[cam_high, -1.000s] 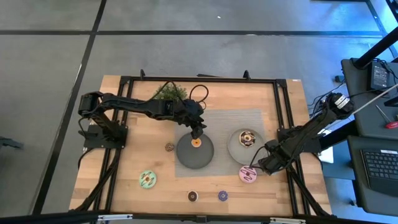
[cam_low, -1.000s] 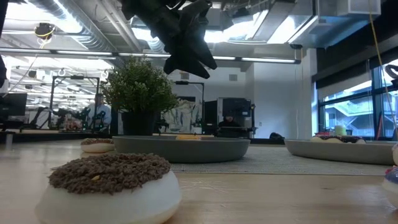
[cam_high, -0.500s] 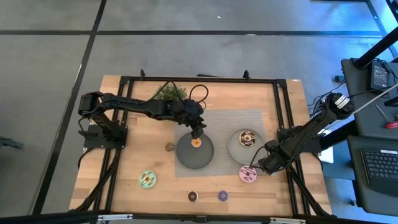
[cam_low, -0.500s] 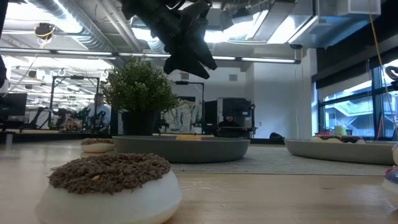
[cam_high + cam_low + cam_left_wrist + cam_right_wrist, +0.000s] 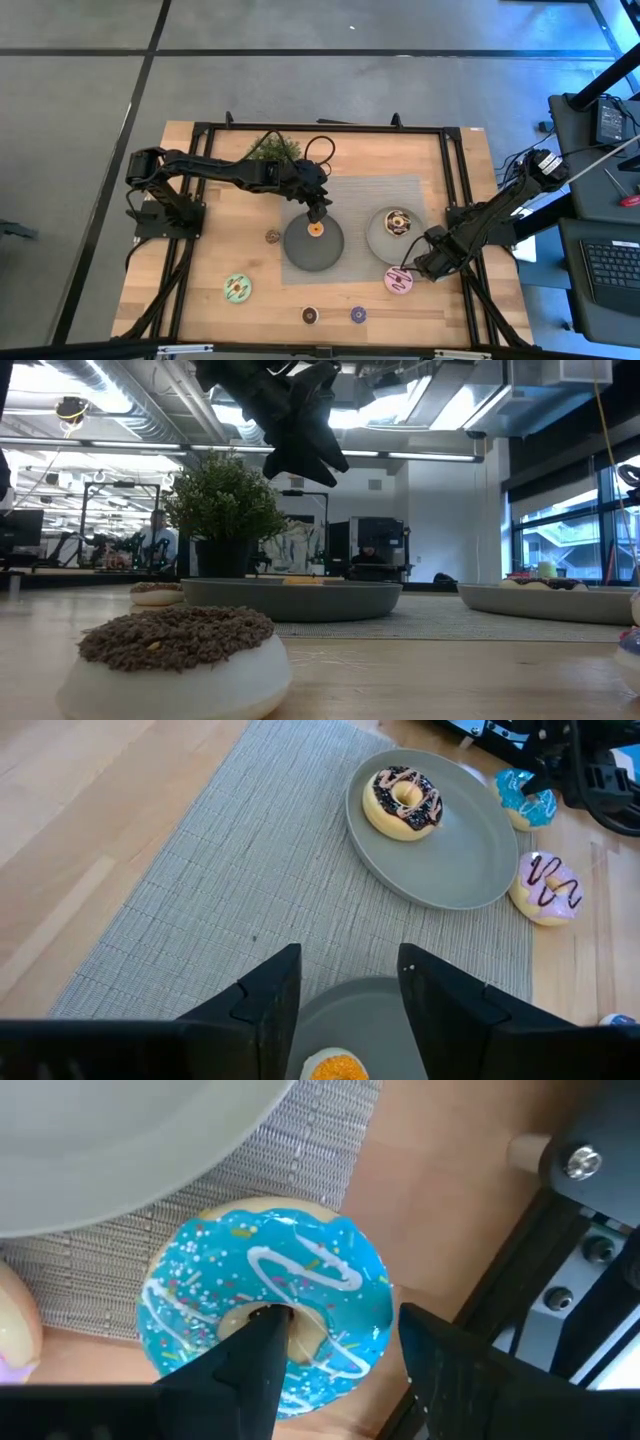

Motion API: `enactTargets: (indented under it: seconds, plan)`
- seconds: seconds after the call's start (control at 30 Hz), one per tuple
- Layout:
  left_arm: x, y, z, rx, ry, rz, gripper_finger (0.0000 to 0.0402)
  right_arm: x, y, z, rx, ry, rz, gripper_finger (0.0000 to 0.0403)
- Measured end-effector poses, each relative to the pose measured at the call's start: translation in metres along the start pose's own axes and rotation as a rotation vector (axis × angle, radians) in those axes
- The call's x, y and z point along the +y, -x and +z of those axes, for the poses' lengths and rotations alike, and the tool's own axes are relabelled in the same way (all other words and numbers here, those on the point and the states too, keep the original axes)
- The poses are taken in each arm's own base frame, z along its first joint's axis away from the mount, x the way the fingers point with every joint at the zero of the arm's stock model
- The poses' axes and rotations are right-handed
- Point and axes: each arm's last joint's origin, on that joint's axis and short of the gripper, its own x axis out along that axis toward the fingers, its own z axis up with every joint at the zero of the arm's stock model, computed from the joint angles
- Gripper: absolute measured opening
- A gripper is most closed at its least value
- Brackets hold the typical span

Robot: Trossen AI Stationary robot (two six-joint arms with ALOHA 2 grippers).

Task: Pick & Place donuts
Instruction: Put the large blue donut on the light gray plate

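Note:
My left gripper [image 5: 318,211] [image 5: 345,970] hangs open well above the orange mini donut [image 5: 335,1067], which lies flat on the dark grey plate [image 5: 312,255]. My right gripper [image 5: 424,263] [image 5: 340,1320] is open and low over the blue donut [image 5: 265,1315], which lies on the mat's edge beside the pale grey bowl [image 5: 378,240]. One finger [image 5: 258,1342] stands over the donut's hole, the other [image 5: 440,1350] outside its rim. The chocolate donut [image 5: 398,222] lies in the bowl. The pink donut [image 5: 399,281] lies on the wood next to my right gripper. My right gripper straddles one side of the blue donut's ring [image 5: 350,1295] from above, one finger over the hole and one outside the rim. I cannot tell whether either finger touches it. The donut lies flat on the table.
The green donut [image 5: 237,289], brown mini [image 5: 272,237], dark brown mini [image 5: 310,316] and purple mini [image 5: 358,315] lie on the wood toward the near edge. A potted plant [image 5: 275,148] stands at the far edge. A grey mat [image 5: 360,190] lies under plate and bowl.

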Motion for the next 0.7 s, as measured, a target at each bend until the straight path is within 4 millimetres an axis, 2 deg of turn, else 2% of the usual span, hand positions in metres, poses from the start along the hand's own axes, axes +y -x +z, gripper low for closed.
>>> enactTargets:
  seconds: [0.37,0.7]
  plan:
    - [0.000,0.000,0.000,0.001,-0.001,-0.001,0.0162,0.001,-0.001,0.000,0.005,-0.007,-0.011,0.0166]
    - [-0.001,0.000,-0.001,0.002,-0.002,-0.002,0.0164,0.012,-0.017,-0.003,0.027,-0.014,-0.055,0.0166]
